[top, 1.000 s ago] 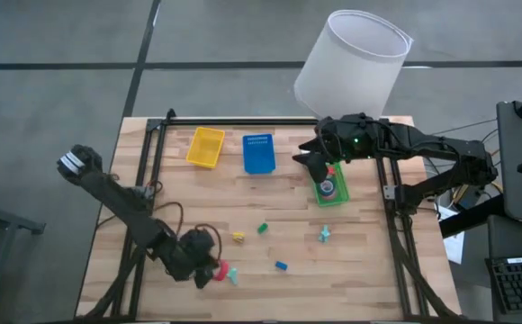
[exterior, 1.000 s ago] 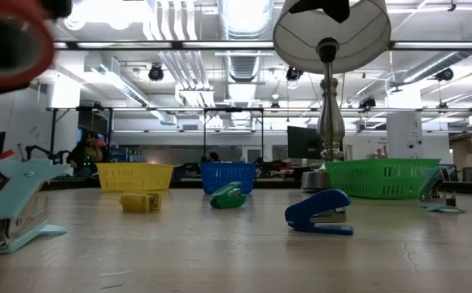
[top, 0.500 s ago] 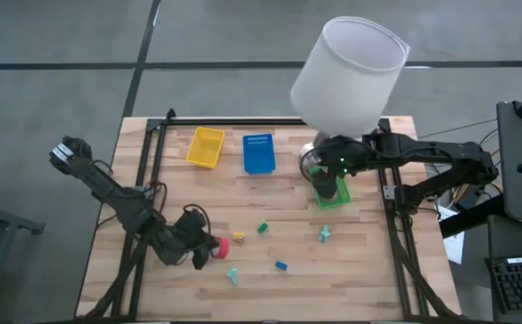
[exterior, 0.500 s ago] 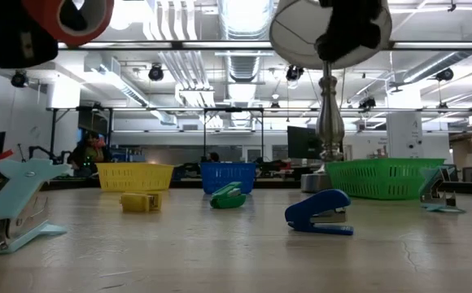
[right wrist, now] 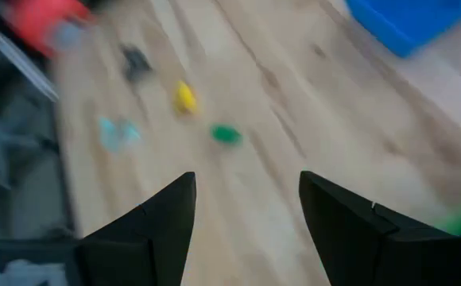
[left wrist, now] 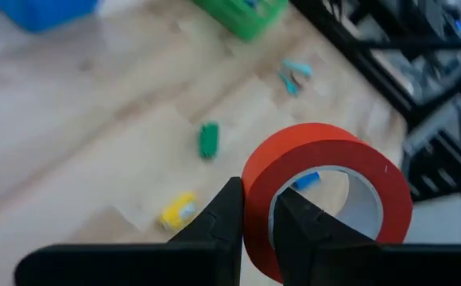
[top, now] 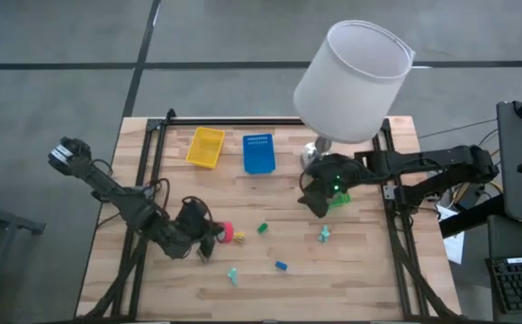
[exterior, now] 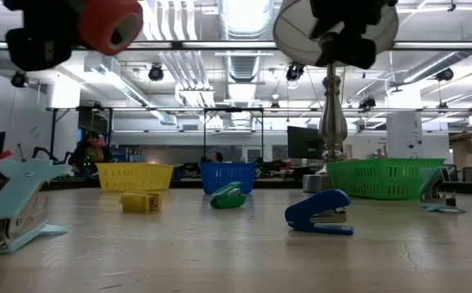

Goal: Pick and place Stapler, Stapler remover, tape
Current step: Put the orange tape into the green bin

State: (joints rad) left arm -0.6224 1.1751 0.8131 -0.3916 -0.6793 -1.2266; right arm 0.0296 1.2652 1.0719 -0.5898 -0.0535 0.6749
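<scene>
One red tape roll (left wrist: 326, 202) between left claw (left wrist: 256, 208) fingers.

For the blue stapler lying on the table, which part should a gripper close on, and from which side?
Grip the blue stapler across its body near the middle, coming straight down from above. It lies flat and alone on the table, top arm slightly raised, so its two long sides look open to the fingers.

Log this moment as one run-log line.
left gripper: shut on red tape roll, raised above table | right gripper: open, empty, beside green basket | staplers: on table
</scene>
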